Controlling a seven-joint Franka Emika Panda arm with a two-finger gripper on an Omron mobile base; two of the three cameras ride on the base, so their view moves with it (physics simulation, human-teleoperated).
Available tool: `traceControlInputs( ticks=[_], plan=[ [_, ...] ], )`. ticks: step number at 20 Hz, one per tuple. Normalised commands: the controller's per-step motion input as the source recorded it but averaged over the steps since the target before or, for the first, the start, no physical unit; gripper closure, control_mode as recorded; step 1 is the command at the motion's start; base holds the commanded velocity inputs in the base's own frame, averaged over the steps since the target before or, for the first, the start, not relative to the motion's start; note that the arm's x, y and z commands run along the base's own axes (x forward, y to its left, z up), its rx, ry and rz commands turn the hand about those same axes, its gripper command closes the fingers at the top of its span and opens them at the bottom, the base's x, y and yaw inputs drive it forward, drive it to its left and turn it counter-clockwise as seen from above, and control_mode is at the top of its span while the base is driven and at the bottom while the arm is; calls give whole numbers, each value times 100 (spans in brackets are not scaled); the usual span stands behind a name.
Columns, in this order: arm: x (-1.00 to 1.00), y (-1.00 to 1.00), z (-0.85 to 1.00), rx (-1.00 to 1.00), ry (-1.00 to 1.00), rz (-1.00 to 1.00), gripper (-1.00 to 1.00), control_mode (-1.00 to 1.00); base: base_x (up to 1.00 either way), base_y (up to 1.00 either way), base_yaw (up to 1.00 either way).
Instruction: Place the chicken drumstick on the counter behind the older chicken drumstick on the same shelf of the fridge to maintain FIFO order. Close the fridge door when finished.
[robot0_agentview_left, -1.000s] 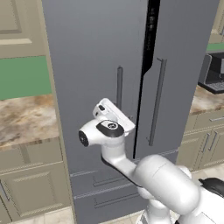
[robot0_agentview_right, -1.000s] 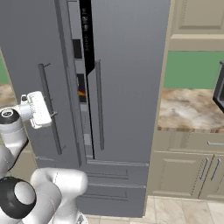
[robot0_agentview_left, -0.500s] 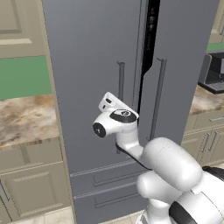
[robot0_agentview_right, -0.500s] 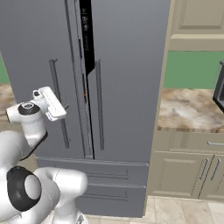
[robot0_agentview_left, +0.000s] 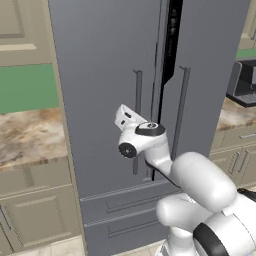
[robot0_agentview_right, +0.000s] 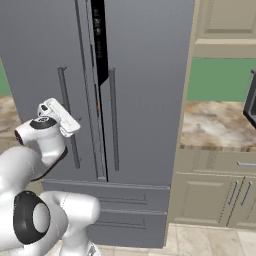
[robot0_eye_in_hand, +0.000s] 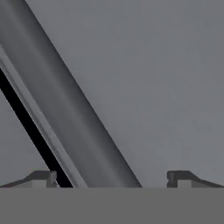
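Note:
The fridge (robot0_agentview_left: 105, 75) (robot0_agentview_right: 150, 75) stands straight ahead, with a narrow dark gap (robot0_agentview_right: 100, 45) between its two doors. A tiny orange-red sliver (robot0_agentview_right: 96, 106) shows inside that gap; I cannot tell what it is. My gripper (robot0_agentview_left: 121, 114) (robot0_agentview_right: 67, 122) (robot0_eye_in_hand: 113, 177) is open at the fridge door's left bar handle (robot0_agentview_left: 137, 120) (robot0_agentview_right: 70, 120). In the hand view the handle (robot0_eye_in_hand: 74, 109) runs slantwise between the two spread fingertips (robot0_eye_in_hand: 41, 177), right in front of them. The counter (robot0_agentview_left: 25, 140) (robot0_agentview_right: 215, 125) flanks the fridge. The chicken drumstick, the older chicken drumstick and the shelf are out of view.
Beige base cabinets (robot0_agentview_left: 35, 210) (robot0_agentview_right: 220, 190) sit under the counter on both sides, and drawer fronts (robot0_agentview_right: 115, 210) run below the fridge doors. A dark appliance (robot0_agentview_left: 245, 82) stands on the right counter. The right door's handle (robot0_agentview_right: 114, 120) hangs close beside the left one.
The arm has swung in, carrying the hand along with the left door handle. The jaws have stayed open and the left fridge door has swung a little further shut.

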Motion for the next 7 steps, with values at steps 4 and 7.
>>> traceControlInputs(
  ticks=[4, 7],
  plan=[
    [43, -15, 9, 5, 2, 12, -100, -100, 0, 0, 0],
    [39, -11, 5, 4, 3, 11, -100, -100, 0, 0, 0]
  ],
)
